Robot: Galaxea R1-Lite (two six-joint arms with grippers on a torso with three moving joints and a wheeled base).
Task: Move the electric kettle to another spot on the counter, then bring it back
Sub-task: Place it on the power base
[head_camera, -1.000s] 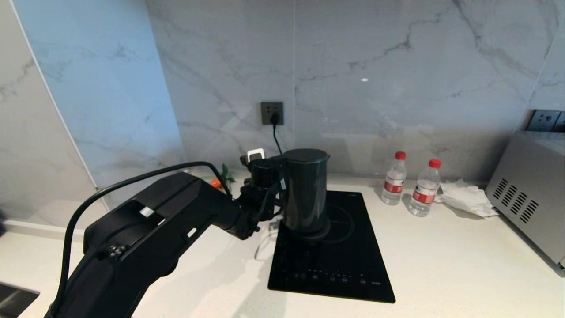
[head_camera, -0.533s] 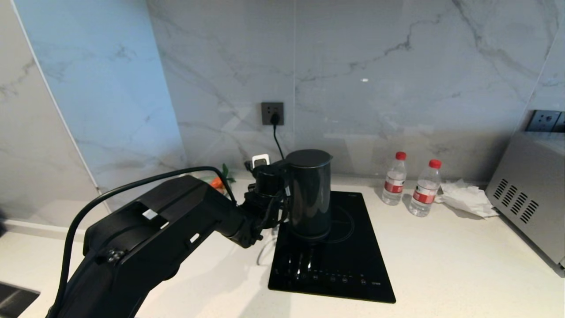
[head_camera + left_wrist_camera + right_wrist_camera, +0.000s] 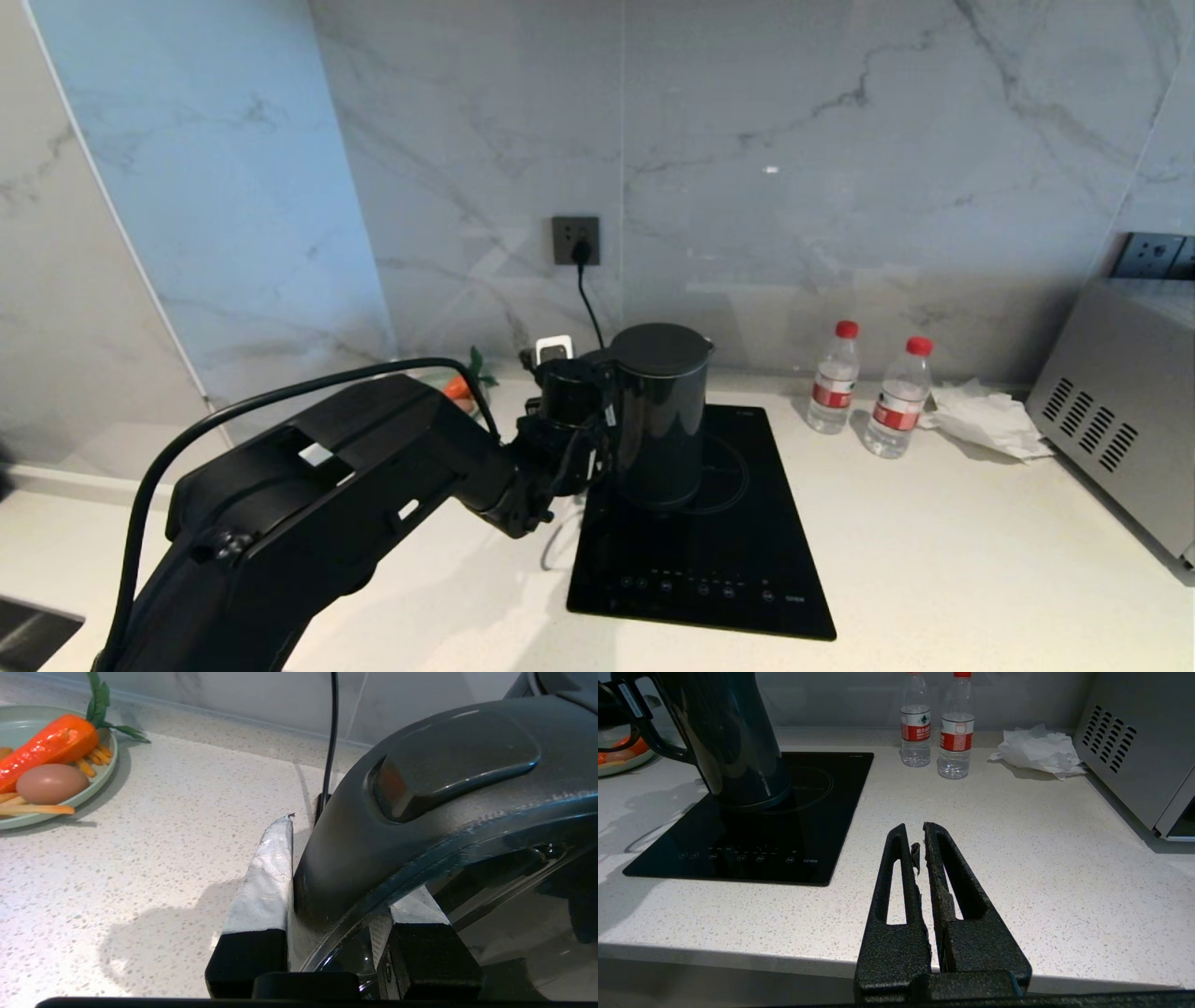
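The electric kettle (image 3: 663,420), a tall glossy black jug, stands over the left half of the black cooktop (image 3: 747,579) set into the white speckled counter (image 3: 934,560). My left gripper (image 3: 599,415) reaches it from the left and is shut on its loop handle (image 3: 420,812). One taped finger (image 3: 266,882) presses the handle's outer side, and the other is inside the loop. From the right wrist view, I cannot tell whether the kettle (image 3: 728,737) touches the glass. My right gripper (image 3: 917,833) hangs shut and empty over the counter's front edge.
Two red-capped water bottles (image 3: 834,378) (image 3: 898,397), a crumpled tissue (image 3: 990,420) and a silver appliance (image 3: 1120,411) stand to the right. A green plate (image 3: 100,772) of toy food lies left of the kettle. A cord (image 3: 586,299) hangs from the wall socket (image 3: 575,239).
My left gripper has carried the kettle a little to the right across the cooktop, keeping its grip on the handle. The right arm has not moved.
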